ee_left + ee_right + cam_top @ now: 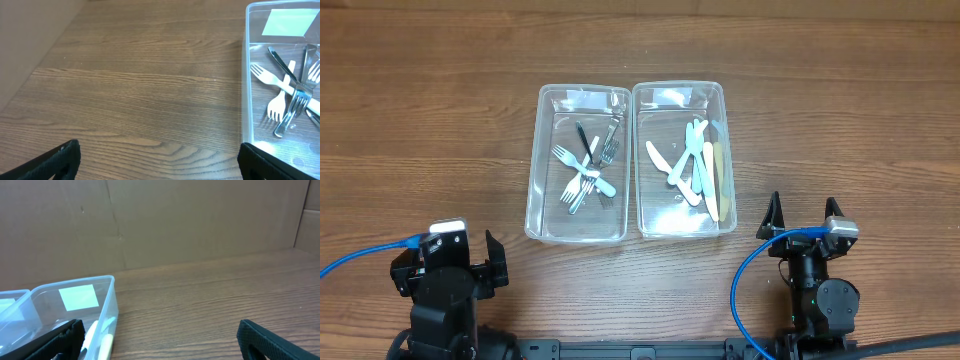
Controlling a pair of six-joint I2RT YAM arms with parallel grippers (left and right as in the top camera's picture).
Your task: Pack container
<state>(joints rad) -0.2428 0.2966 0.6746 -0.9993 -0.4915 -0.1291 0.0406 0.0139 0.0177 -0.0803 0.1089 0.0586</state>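
Two clear plastic containers stand side by side at the table's middle. The left container [533,190] holds several forks [585,168]; it also shows in the left wrist view [245,90] with the forks [290,95]. The right container [729,180] holds several pastel knives [698,165]; its corner shows in the right wrist view [107,305]. My left gripper [490,258] is open and empty near the front left, apart from the containers [159,162]. My right gripper [804,212] is open and empty, front right of the right container [160,340].
The wooden table [420,120] runs all round the containers. A brown cardboard wall [200,220] stands behind the table in the right wrist view. Blue cables [745,290] run along each arm at the front edge.
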